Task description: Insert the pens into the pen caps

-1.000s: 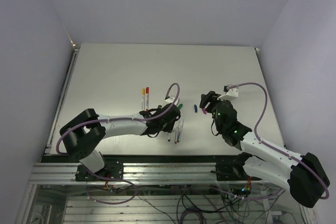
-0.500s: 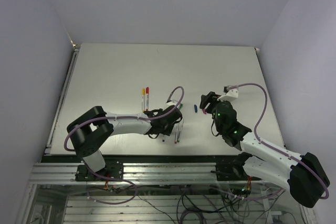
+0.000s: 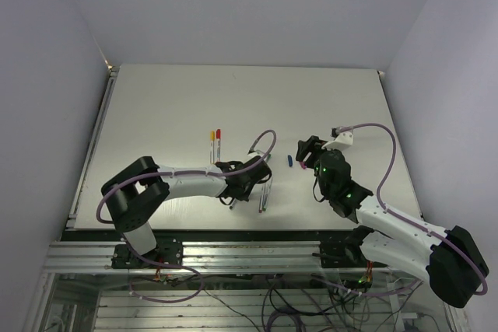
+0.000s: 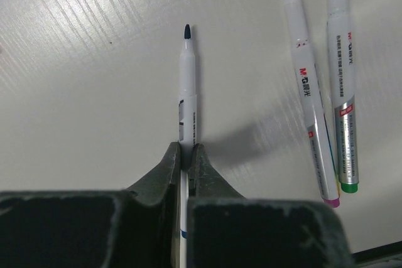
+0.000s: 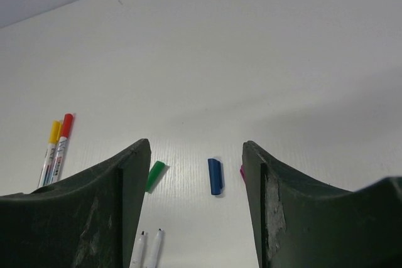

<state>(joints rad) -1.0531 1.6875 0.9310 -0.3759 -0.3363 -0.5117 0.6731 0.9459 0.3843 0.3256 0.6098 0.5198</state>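
Observation:
My left gripper (image 4: 186, 150) is shut on a pale pen (image 4: 187, 80) with a dark blue tip; the pen lies along the table and points away from the fingers. Two more uncapped pens (image 4: 306, 92) (image 4: 342, 73) lie side by side just to its right. My right gripper (image 5: 196, 145) stands open and empty above the table. Ahead of it, between its fingers, lies the blue cap (image 5: 215, 176). The green cap (image 5: 154, 176) is off to the left, and the purple cap (image 5: 242, 171) peeks out beside the right finger.
Two pens with a yellow cap (image 5: 53, 135) and a red cap (image 5: 65, 123) on them lie together at the left, also in the top view (image 3: 215, 144). The table's near edge (image 3: 233, 228) runs close behind the loose pens.
My left gripper has closed from open onto the blue-tipped pen after shifting slightly toward the near edge. The right arm has not moved.

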